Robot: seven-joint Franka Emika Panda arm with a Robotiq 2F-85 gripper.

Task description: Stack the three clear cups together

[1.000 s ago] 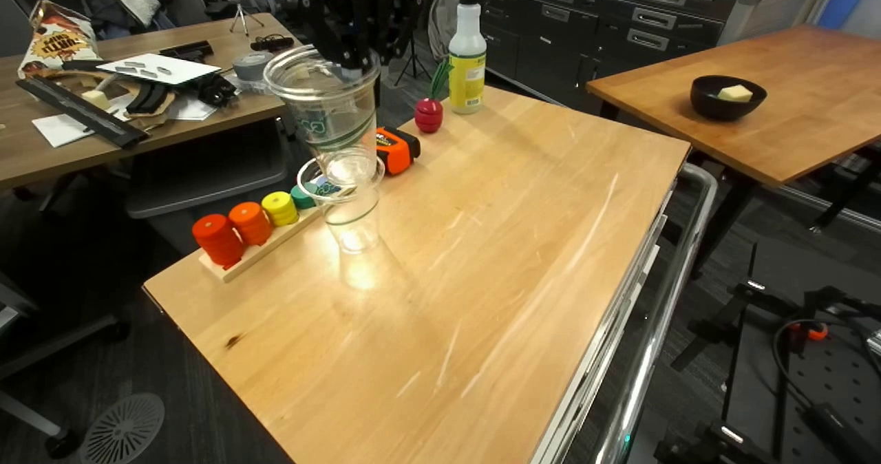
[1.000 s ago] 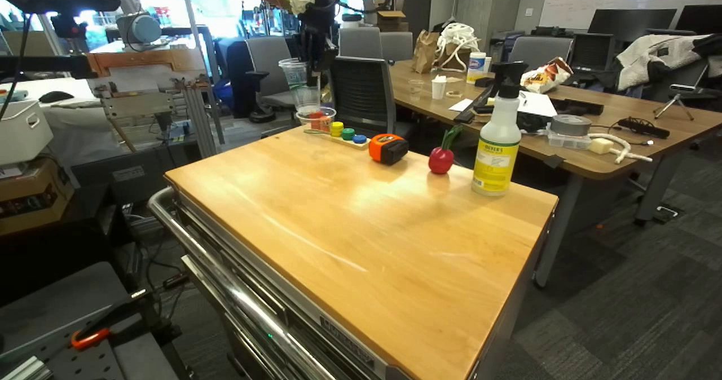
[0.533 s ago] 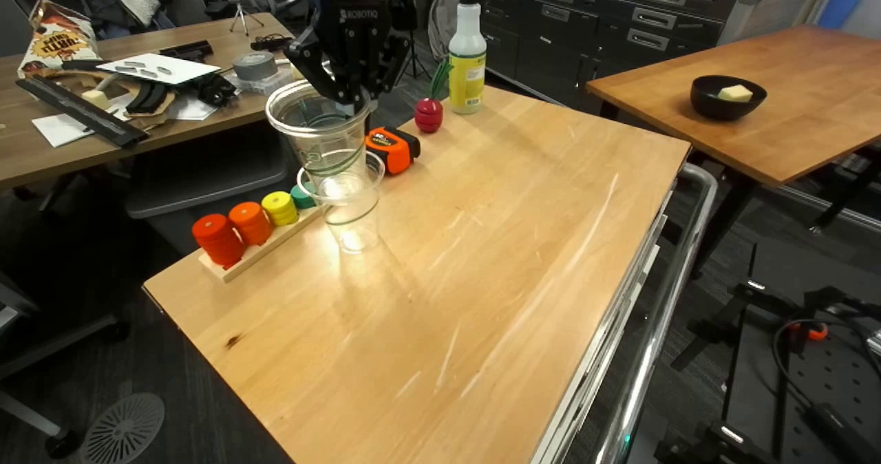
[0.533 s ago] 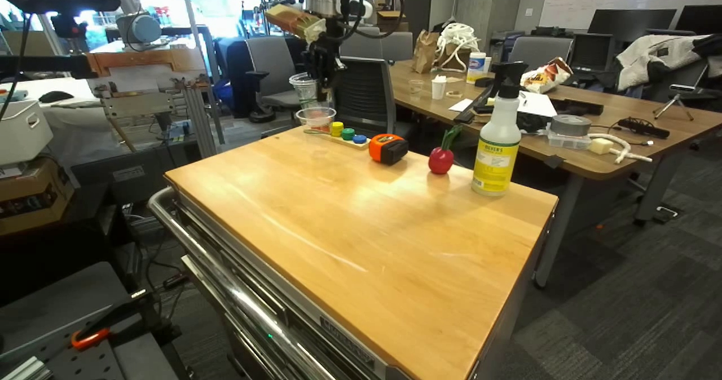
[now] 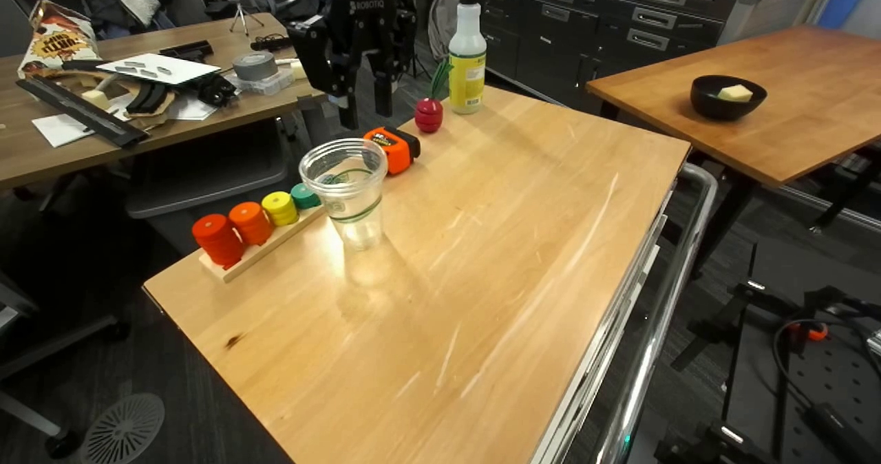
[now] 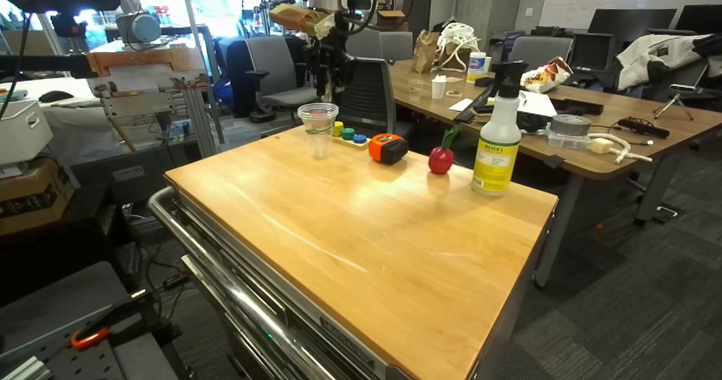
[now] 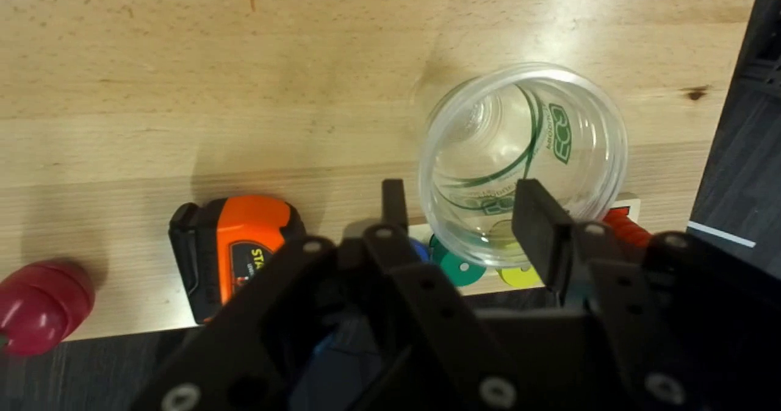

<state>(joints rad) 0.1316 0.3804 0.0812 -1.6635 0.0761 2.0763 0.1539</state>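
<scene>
the clear cups [image 5: 352, 199] stand upright on the tabletop [image 5: 495, 257] in 1 nested stack, just beside the wooden rack [image 5: 275, 239] of coloured discs and near the orange-and-black tape measure [image 5: 396, 151]. their rims lie close together; the see-through walls make it hard to count all 3 for certain. the gripper [image 5: 366, 111] hangs above them, jaws spread and nothing between; an exterior view shows a gap over the rims, though in the wrist view part of it overlaps them. the step in hand looks like the end of the job: the last cup seems seated and free. the next move calls for a straight lift up and away, jaws apart, so nothing catches the rims and tips what is probably a light stack. should the top cup sit loose, a gentle press would settle it.
</scene>
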